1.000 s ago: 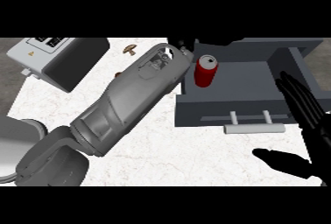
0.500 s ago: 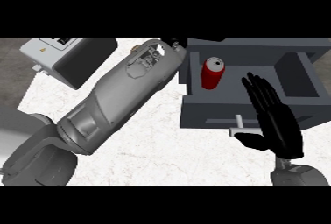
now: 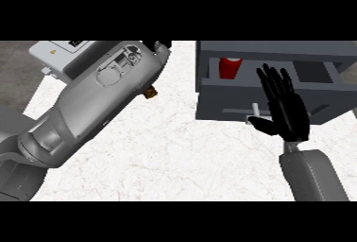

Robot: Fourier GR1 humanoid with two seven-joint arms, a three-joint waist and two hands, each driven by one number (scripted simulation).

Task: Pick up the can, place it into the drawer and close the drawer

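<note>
Head view: the left forearm (image 3: 97,104) fills the left half. The left hand (image 3: 162,45) is almost wholly cut off at the top, so whether it is open or closed cannot be told. A small brown thing (image 3: 150,92) peeks from behind the forearm, too hidden to name. The red can (image 3: 230,67) stands in the left part of the open drawer (image 3: 209,101). The right hand (image 3: 286,106), fingers straight and empty, lies over the drawer front, hiding most of the pale handle (image 3: 255,111). White marbled counter (image 3: 174,156) — a grey boxy appliance (image 3: 59,52) sits at its far left corner, dark floor (image 3: 17,80) beyond.

forearms (image 3: 90,108): grey shells, circular markings | right hand (image 3: 287,111): black
</note>
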